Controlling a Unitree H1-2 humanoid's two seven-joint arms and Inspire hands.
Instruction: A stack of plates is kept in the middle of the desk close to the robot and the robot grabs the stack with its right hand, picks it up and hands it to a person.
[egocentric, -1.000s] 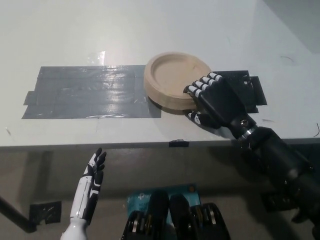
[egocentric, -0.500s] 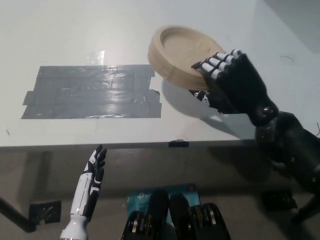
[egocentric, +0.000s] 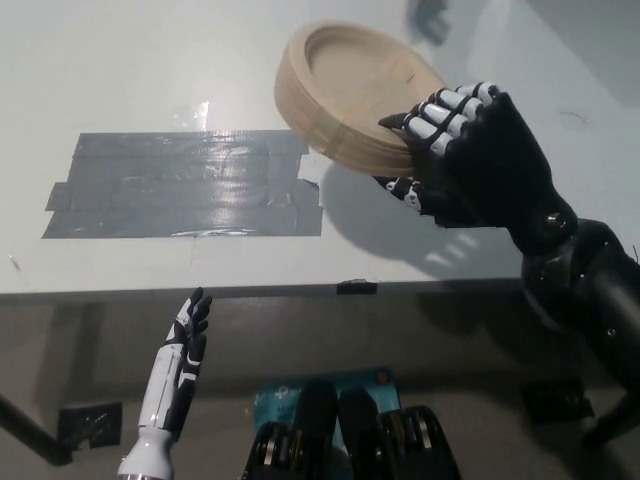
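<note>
The fingers (egocentric: 447, 108) of the black right hand (egocentric: 470, 160) are curled over the near right rim of the stack of plates (egocentric: 350, 92), with the thumb pressed under that edge, so the hand is clamped on the stack. The stack is pale wood, round and tilted, its far left side higher than the gripped side, and it hangs in the air above the white worktop (egocentric: 150, 60), throwing a shadow on the surface just below it. The right arm runs down toward the lower right corner. A patch of grey tape strips (egocentric: 185, 185) lies flat on the worktop to the left of the stack. The white left hand (egocentric: 185, 345) is held in front of the worktop's front edge, about level with its top, fingers straight and holding nothing.
</note>
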